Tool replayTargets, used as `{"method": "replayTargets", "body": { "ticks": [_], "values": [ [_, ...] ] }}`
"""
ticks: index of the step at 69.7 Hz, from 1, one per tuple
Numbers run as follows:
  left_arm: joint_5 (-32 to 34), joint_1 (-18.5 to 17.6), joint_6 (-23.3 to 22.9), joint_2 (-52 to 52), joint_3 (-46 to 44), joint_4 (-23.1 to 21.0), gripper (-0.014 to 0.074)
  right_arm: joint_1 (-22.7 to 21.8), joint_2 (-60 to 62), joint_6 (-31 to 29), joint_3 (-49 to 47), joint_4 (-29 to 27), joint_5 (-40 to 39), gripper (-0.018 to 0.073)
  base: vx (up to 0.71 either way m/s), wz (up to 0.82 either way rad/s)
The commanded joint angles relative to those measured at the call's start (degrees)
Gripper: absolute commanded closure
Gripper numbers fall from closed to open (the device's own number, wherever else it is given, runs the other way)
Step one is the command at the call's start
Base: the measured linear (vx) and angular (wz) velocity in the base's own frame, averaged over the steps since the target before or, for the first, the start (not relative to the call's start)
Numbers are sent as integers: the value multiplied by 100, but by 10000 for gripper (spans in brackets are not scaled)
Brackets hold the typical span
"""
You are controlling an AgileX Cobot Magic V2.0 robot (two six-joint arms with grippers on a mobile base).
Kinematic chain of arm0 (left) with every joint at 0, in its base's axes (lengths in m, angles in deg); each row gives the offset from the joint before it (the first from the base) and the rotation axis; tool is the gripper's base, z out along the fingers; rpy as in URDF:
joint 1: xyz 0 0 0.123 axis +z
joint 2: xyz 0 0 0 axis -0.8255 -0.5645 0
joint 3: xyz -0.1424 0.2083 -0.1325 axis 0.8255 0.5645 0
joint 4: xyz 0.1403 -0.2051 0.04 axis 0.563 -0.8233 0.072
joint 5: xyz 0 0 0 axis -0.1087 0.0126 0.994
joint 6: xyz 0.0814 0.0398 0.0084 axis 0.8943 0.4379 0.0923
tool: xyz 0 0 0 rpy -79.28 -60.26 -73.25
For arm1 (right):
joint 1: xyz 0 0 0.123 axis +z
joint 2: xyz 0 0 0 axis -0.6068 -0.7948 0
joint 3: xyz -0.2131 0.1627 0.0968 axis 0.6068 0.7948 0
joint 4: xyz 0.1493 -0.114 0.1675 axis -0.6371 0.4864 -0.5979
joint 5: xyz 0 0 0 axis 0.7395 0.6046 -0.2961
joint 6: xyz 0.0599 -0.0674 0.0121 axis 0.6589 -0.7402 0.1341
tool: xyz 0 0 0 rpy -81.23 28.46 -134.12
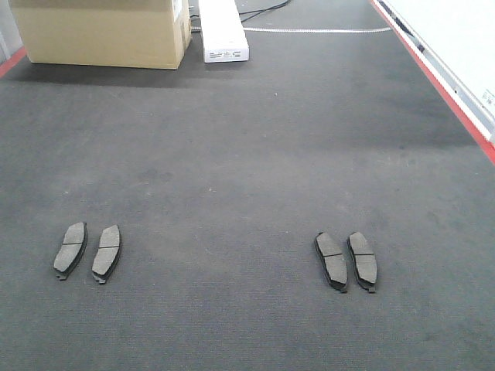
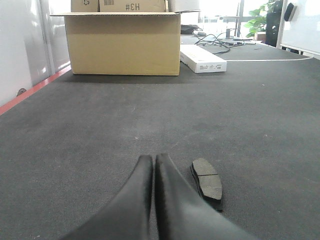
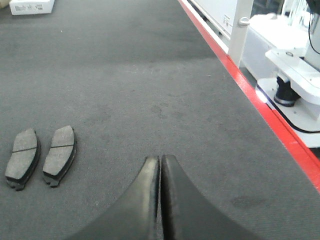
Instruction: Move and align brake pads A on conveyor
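Charcoal conveyor surface point(image 1: 247, 139), red-edged, cardboard box point(image 1: 104, 31) at far end. Brake pads A: two pairs, left point(image 1: 87, 251), right point(image 1: 346, 260), near side. Left fingers point(image 2: 154, 162) pressed together, empty, pad just right; right fingers point(image 3: 160, 162) likewise, seemingly empty.

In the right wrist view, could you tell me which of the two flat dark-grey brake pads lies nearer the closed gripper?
The right-hand flat dark-grey brake pad of the pair; its twin lies farther left of the right gripper.

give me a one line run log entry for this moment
left gripper: shut, empty | right gripper: shut, empty | brake pads: left pair, right pair, flat on conveyor | none held
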Motion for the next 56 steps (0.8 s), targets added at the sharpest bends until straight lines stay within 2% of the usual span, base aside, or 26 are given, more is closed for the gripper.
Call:
{"method": "replayTargets", "body": {
  "ticks": [1,14,56],
  "values": [
    [380,-9,-6,86,96,-51,602,-43,306,-54,213,75,-801,566,0,0],
    [380,-9,-6,86,96,-51,602,-43,1081,-49,900,37,-1038,566,0,0],
    [380,-9,-6,86,96,-51,602,-43,1067,-49,886,-70,-905,566,0,0]
  ]
}}
